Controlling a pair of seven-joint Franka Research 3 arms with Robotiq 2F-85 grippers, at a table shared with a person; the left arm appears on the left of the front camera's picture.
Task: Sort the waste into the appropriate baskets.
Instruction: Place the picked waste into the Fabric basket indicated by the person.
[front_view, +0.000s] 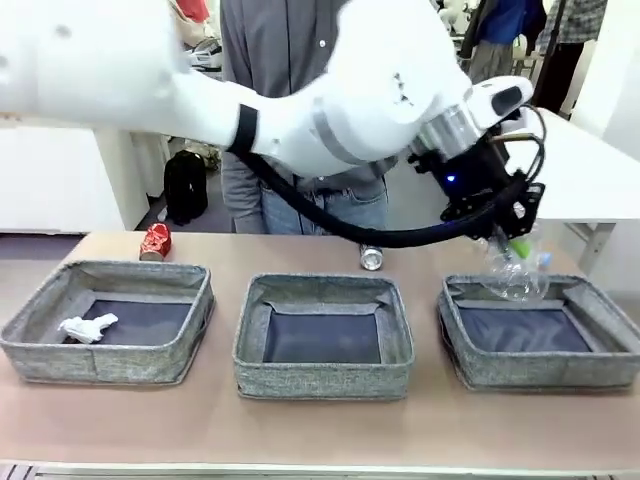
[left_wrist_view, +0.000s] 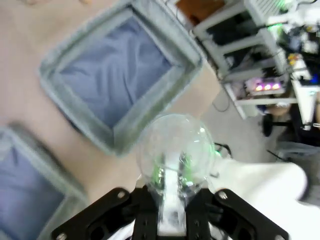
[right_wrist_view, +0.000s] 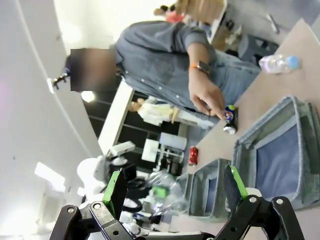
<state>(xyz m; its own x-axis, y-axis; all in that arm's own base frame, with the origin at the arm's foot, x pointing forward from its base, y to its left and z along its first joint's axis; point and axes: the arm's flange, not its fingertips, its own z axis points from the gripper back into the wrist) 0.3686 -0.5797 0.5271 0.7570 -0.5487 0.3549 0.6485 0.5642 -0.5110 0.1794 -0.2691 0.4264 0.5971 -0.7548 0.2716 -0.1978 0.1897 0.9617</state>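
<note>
My left tool (front_view: 508, 238) is clamped on the clear plastic cup (front_view: 513, 275), which hangs from it tilted, its long axis running down and away from the fingers towards the desk (front_view: 320, 430). What the next move turns on, as I judge it, is that the cup sits over the far rim of the right basket (front_view: 540, 372) rather than over its dark bottom. The open floor of that bin lies below and a little towards my side, so I would bring the cup nearer before letting go. The left arm reaches across the middle and is the one on the spot. My right tool (right_wrist_view: 175, 192) stands wide apart with nothing between its green pads. I count three baskets in a row, the middle basket (front_view: 322, 378) bare inside and the left basket (front_view: 100, 362) holding one crumpled white paper wad (front_view: 88, 328). There are two cans lying loose on the desk behind the baskets, a red soda can (front_view: 155, 242) and a dark blue soda can (front_view: 371, 257). The person's hand (right_wrist_view: 206, 96) is at the blue one, though I cannot tell whether it touches. There is one blue-capped bottle (right_wrist_view: 277, 63) lying farther off on the desk
</note>
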